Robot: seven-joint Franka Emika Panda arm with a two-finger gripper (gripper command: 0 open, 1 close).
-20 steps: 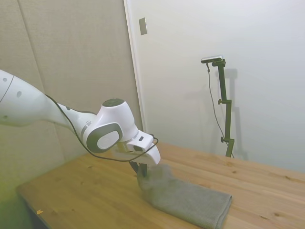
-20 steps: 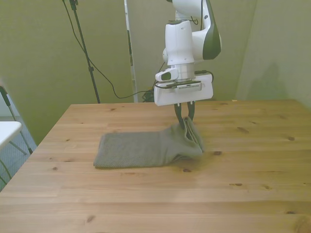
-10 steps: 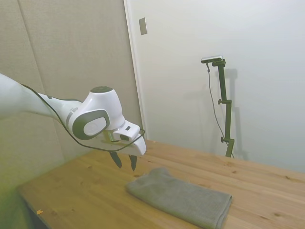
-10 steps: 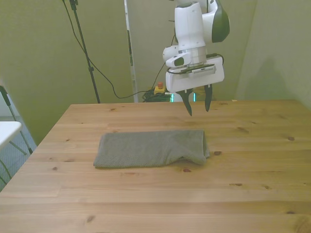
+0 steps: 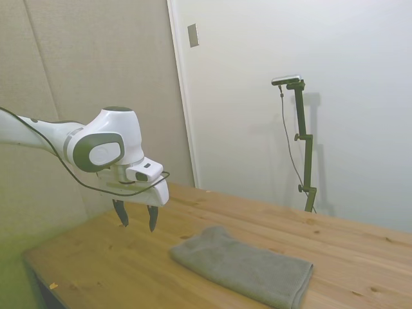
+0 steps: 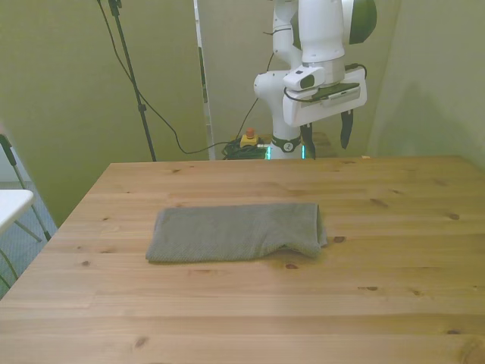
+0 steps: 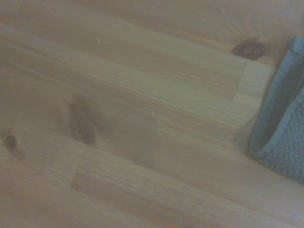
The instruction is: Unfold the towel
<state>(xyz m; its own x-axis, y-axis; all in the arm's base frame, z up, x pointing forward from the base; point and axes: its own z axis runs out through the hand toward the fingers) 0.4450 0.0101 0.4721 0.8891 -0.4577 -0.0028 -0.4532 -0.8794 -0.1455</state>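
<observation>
The grey-green towel [image 6: 235,230] lies folded flat on the wooden table [image 6: 379,273], a long strip with its doubled end toward the front view's right. It also shows in the side view as the towel [image 5: 244,265]. The wrist view catches only a folded corner of the towel [image 7: 285,128] over bare planks. My gripper [image 6: 326,135] hangs open and empty, well above the table and behind the towel's right end. In the side view the gripper [image 5: 135,217] is left of the towel, clear of it.
A dark tripod leg [image 6: 129,72] with a cable stands behind the table on the front view's left. A white object's edge [image 6: 11,205] shows at the far left. A wall panel [image 5: 183,90] rises behind the table.
A second ago my gripper was shut on the towel's raised end. It let go, the end dropped flat, and the gripper has opened, risen and drawn back away from the towel.
</observation>
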